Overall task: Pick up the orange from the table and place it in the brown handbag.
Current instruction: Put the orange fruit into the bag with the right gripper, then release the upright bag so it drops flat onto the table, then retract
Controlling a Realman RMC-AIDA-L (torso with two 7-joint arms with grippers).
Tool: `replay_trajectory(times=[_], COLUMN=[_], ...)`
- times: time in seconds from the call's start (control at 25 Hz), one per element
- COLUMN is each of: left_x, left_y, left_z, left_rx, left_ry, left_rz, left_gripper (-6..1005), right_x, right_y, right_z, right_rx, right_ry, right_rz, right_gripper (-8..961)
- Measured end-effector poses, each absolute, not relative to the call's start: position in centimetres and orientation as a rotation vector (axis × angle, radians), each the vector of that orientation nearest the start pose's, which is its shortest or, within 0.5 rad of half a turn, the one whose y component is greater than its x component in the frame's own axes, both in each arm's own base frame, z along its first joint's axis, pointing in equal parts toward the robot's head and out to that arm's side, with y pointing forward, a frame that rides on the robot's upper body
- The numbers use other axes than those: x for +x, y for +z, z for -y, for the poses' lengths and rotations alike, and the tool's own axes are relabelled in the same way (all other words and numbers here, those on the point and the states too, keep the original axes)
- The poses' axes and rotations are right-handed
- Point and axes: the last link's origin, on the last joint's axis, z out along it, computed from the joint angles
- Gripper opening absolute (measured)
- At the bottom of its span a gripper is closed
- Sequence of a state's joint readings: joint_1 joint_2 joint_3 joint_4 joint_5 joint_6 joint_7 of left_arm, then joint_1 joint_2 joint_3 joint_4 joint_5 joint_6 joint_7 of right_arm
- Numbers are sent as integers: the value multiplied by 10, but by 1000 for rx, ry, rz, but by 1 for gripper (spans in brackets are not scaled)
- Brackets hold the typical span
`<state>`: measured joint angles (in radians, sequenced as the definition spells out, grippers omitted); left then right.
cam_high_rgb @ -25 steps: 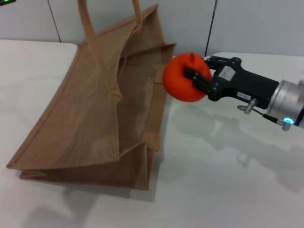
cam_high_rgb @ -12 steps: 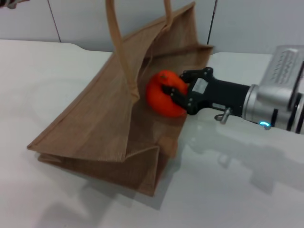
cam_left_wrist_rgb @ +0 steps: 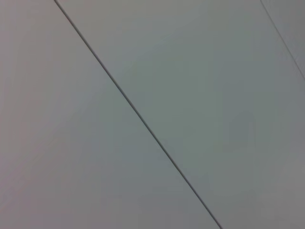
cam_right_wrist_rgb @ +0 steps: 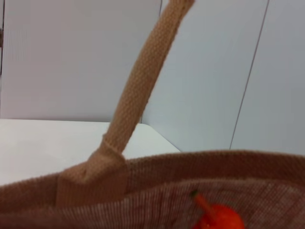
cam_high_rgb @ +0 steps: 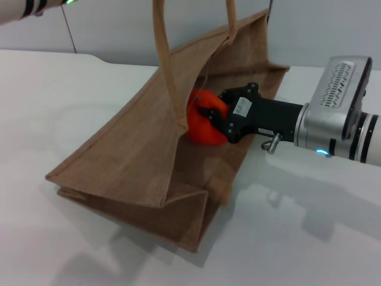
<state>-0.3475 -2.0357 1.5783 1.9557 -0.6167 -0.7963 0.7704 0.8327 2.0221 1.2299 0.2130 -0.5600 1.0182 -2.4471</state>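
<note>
While the right gripper (cam_high_rgb: 209, 119) grips the orange (cam_high_rgb: 203, 119), the fruit sits just inside the mouth of the brown handbag (cam_high_rgb: 131, 161).

Nearest the camera, the handbag's folded lower corner rests on the table (cam_high_rgb: 297, 238); the bag leans with its opening tilted toward the right arm. Above that corner, the black fingers (cam_high_rgb: 208, 111) are clenched on the orange between the two bag walls, beside the near handle (cam_high_rgb: 169, 71). Carry the fruit deeper and lower into the handbag before releasing, clear of walls and handle, so it cannot roll out. Farthest from the handbag, the left arm (cam_high_rgb: 30, 7) hangs high; its pincer state cannot be told.
</note>
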Motion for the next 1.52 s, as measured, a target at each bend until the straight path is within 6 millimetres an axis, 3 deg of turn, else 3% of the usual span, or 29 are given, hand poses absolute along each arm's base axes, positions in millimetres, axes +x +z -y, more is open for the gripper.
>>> replay_trajectory(times=[0.24,0.44,0.68,0.8,1.08,1.28,1.52], left_x=[-47,-46,-48,-50,-60,-71,-80], left_y=[88,88,89,90,91,95,96], left_z=[-357,-357,-357,-358,-359,-360,-361], left_rx=[-2103,-2101,-2096,-2093,-2088,-2073,-2057], left_ry=[-293,-296,-289,-287,-267,-250,-223], left_rz=[-81,-83,-83,-75,-45,-12,6], left_gripper=[111,110,110,110,110,110,110], right_x=[179,176,177,179,192,227,268], right_y=[-90,-92,-92,-91,-89,-76,-42], right_z=[-398,-400,-400,-401,-402,-404,-403], right_rx=[-2590,-2591,-2588,-2581,-2565,-2495,-2367], right_ry=[639,632,631,625,584,489,477], right_rz=[-118,-155,-162,-173,-257,-371,-487], right_gripper=[171,405,618,854,881,892,892])
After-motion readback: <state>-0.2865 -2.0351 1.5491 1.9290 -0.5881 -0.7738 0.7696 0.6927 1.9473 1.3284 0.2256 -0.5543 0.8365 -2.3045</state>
